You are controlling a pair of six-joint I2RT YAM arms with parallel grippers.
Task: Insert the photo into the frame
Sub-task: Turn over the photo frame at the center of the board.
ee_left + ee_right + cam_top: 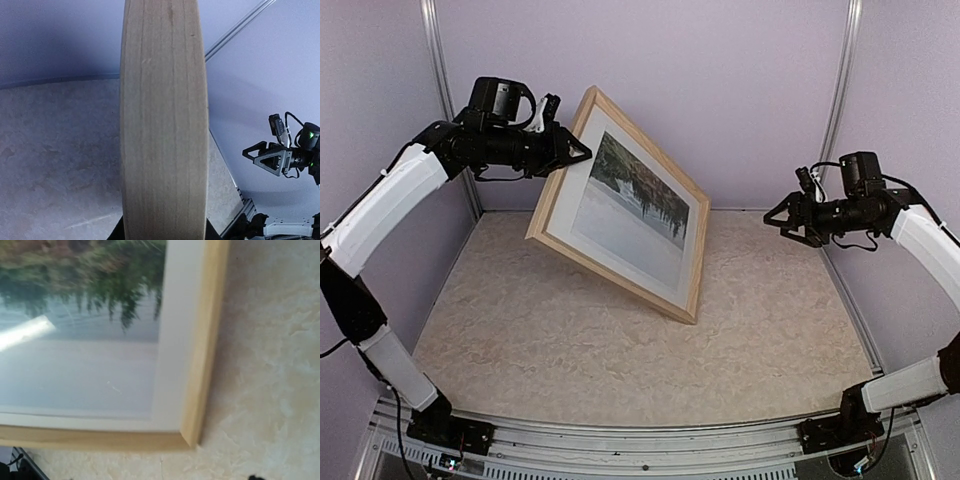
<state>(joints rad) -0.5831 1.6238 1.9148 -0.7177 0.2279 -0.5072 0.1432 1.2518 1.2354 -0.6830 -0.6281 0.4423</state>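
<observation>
The pale wood frame [610,278] stands tilted, its lower right corner on the table and its upper left side raised. The photo [630,205] of dark trees with a white border sits inside it, facing the arms. My left gripper [575,150] is shut on the frame's upper left rail. In the left wrist view that rail [164,125] fills the middle, with dark fingertips [118,233] just showing on either side. My right gripper [782,220] hangs open in the air to the right of the frame, apart from it. The right wrist view shows the frame's corner [200,365] and the photo [90,340]; its own fingers are out of shot.
The beige stone-patterned table [620,370] is enclosed by lilac walls with metal posts [840,90] at the back corners. The open right gripper [260,155] also shows in the left wrist view. The arm bases sit at the near edge.
</observation>
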